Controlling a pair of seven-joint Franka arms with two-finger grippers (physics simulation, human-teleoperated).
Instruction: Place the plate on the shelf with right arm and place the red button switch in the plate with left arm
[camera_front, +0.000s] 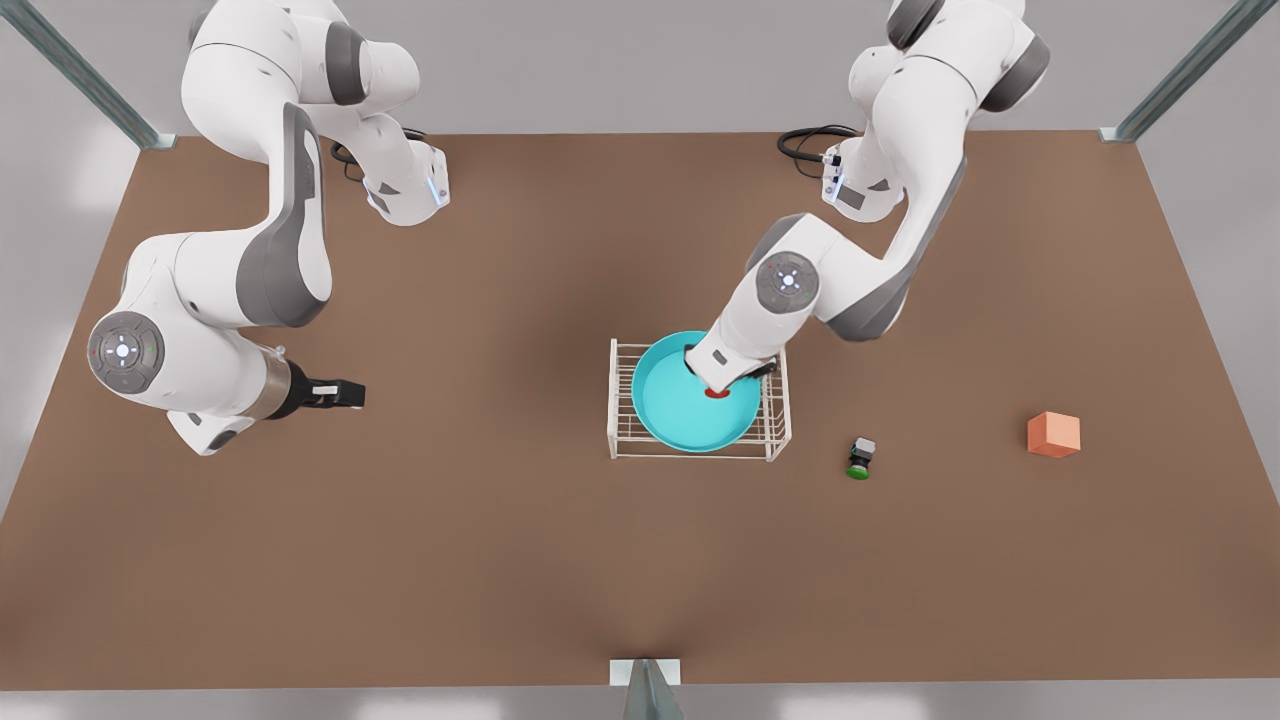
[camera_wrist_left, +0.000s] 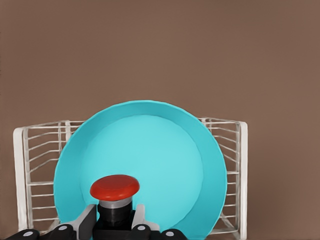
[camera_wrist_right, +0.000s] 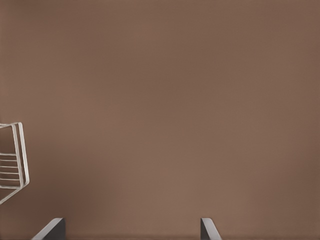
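Observation:
The turquoise plate (camera_front: 680, 410) lies flat on top of the white wire shelf (camera_front: 622, 400) at the table's middle. My left gripper (camera_front: 716, 384), on the arm at the front view's right, reaches down over the plate and is shut on the red button switch (camera_front: 716, 393). In the left wrist view the switch (camera_wrist_left: 115, 187) sits between the fingers (camera_wrist_left: 85, 220), red cap outward, over the plate (camera_wrist_left: 160, 160) and shelf (camera_wrist_left: 35, 170). My right gripper (camera_front: 345, 393) waits open and empty at the front view's left. Its wrist view shows the spread fingertips (camera_wrist_right: 52, 229) and a shelf corner (camera_wrist_right: 12, 155).
A green-capped switch (camera_front: 860, 458) lies on the brown table just right of the shelf in the front view. A salmon-orange cube (camera_front: 1053, 434) stands farther right. Metal posts mark the table's corners and front edge.

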